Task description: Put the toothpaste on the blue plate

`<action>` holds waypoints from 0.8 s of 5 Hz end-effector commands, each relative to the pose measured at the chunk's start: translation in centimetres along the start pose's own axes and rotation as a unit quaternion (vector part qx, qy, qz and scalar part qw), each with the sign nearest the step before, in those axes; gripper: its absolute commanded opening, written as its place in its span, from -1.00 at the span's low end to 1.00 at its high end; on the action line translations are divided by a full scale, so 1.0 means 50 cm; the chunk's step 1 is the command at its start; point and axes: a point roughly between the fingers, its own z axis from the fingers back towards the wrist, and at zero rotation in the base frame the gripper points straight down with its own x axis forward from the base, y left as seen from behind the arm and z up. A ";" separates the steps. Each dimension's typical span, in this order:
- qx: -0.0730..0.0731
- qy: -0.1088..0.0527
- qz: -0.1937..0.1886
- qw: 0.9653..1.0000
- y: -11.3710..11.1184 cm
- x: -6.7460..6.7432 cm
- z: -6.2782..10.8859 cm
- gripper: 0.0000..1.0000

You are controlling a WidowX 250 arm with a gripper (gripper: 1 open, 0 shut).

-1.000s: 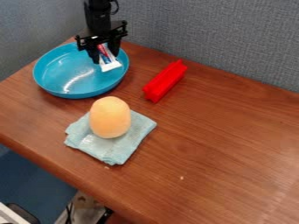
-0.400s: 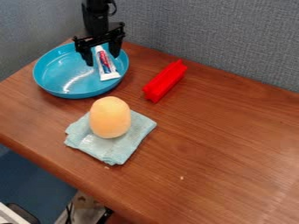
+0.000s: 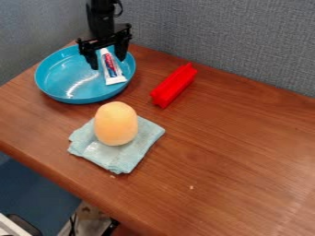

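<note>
In the upper left of the frame, a round, shallow, glossy turquoise-blue plate (image 3: 76,81) sits on a brown wooden table (image 3: 234,147). A small flat white toothpaste tube with red and blue print (image 3: 113,69) lies on the plate's right inner slope, near the rim. Directly above it, the black two-fingered gripper (image 3: 106,48) points straight down with its fingers spread wide to either side of the tube's upper end, gripping nothing. The task looks essentially done: the toothpaste rests on the plate, released. What remains, by judgement, is only for the arm to lift clear. Elsewhere, a red rectangular block (image 3: 175,85) lies right of the plate, and an orange egg-shaped object (image 3: 117,123) sits on a pale teal cloth (image 3: 114,145) at centre.
</note>
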 end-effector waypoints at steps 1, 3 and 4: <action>-0.013 -0.033 0.005 0.999 -0.001 0.033 0.047 1.00; -0.009 -0.034 0.003 0.999 -0.002 0.033 0.044 1.00; -0.007 -0.034 0.001 0.999 -0.003 0.033 0.042 1.00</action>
